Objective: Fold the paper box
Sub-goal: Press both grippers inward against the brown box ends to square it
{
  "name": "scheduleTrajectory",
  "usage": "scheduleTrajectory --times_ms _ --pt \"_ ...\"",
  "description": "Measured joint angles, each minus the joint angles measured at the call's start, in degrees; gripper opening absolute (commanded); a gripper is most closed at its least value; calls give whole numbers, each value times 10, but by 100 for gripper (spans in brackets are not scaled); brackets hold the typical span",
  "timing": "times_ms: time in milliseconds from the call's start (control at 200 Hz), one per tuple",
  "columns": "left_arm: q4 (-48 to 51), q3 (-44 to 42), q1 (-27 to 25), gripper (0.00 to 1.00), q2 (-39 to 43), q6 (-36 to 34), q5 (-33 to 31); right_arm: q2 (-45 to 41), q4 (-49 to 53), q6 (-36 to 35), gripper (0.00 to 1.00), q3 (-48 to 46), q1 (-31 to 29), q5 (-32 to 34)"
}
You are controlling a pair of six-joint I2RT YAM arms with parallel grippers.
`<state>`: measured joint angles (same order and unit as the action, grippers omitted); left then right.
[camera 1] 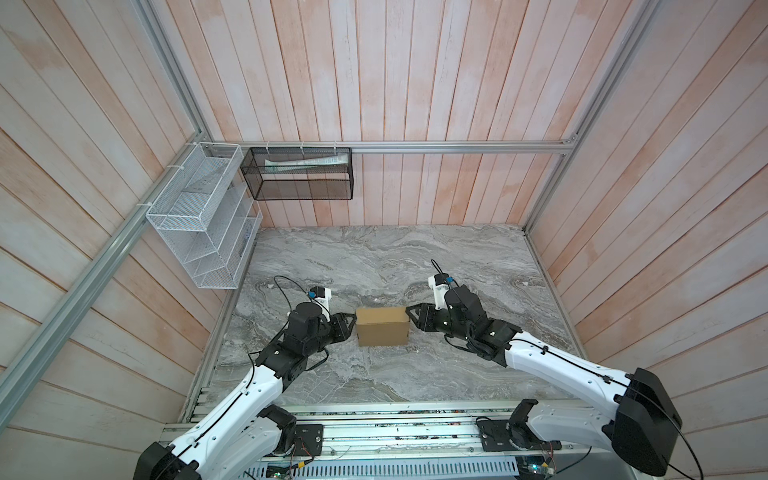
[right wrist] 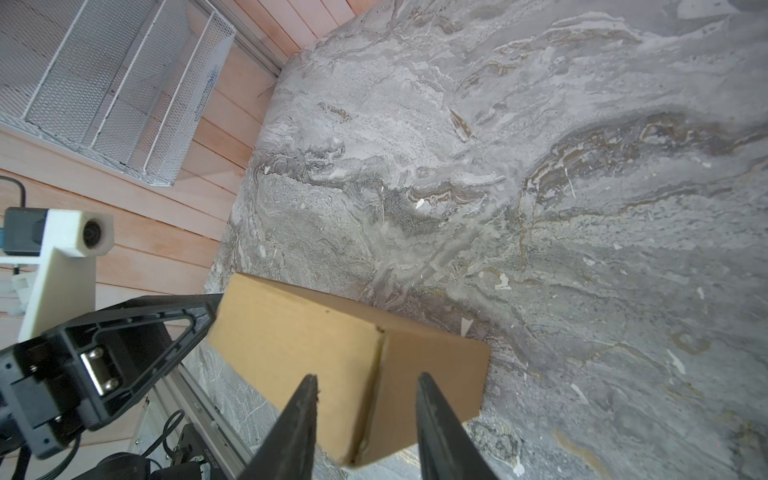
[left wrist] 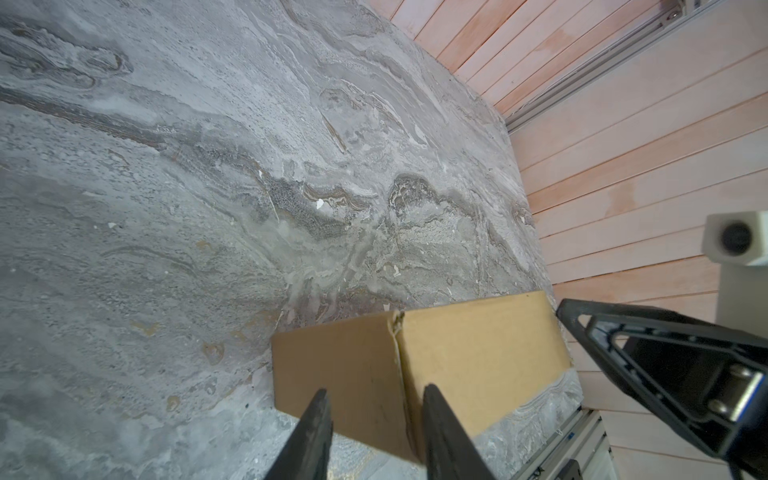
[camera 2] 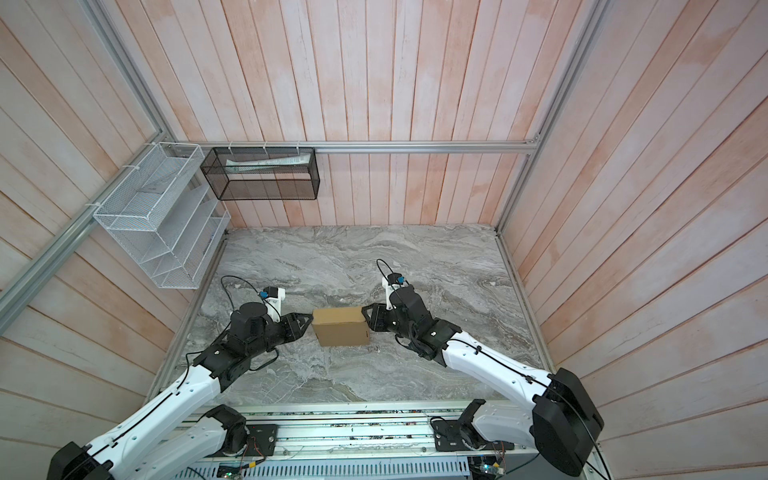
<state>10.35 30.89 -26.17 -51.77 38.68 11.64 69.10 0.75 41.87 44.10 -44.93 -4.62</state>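
Note:
The paper box (camera 1: 382,330) (camera 2: 340,328) is a closed brown cardboard block lying on the marble table (camera 1: 415,266). My left gripper (camera 1: 351,322) (camera 2: 307,320) is at its left end and my right gripper (camera 1: 411,311) (camera 2: 365,311) at its right end, each tip level with the box's far upper corner. In the left wrist view the left gripper (left wrist: 376,388) stands open, its fingers either side of a vertical corner edge of the box (left wrist: 457,357). The right wrist view shows the same for the right gripper (right wrist: 366,375) over the box (right wrist: 332,353). Neither closes on the cardboard.
A white wire rack (camera 1: 203,220) hangs on the left wall and a black mesh basket (camera 1: 299,174) on the back wall. Wooden walls enclose the table on three sides. An aluminium rail (camera 1: 395,432) carrying the arm bases runs along the front.

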Motion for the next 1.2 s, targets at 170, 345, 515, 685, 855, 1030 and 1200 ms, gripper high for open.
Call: scheduleTrajectory --times_ms 170,345,515,685,855,1030,1200 --pt "29 33 9 39 -12 -37 4 6 24 -24 43 32 7 -17" --pt "39 52 12 43 -31 -65 21 27 54 -45 43 49 9 -33" --pt "41 54 12 43 -47 -80 45 41 75 -60 43 56 12 -45" --pt "40 54 12 43 -52 -85 65 53 79 -65 43 55 13 -58" --pt "40 53 12 40 -54 -85 83 57 73 -66 41 48 13 -74" --pt "41 46 12 38 -54 -85 96 47 51 -61 39 28 14 -87" --pt "43 26 12 38 -28 -83 113 25 42 -56 39 4 10 -95"
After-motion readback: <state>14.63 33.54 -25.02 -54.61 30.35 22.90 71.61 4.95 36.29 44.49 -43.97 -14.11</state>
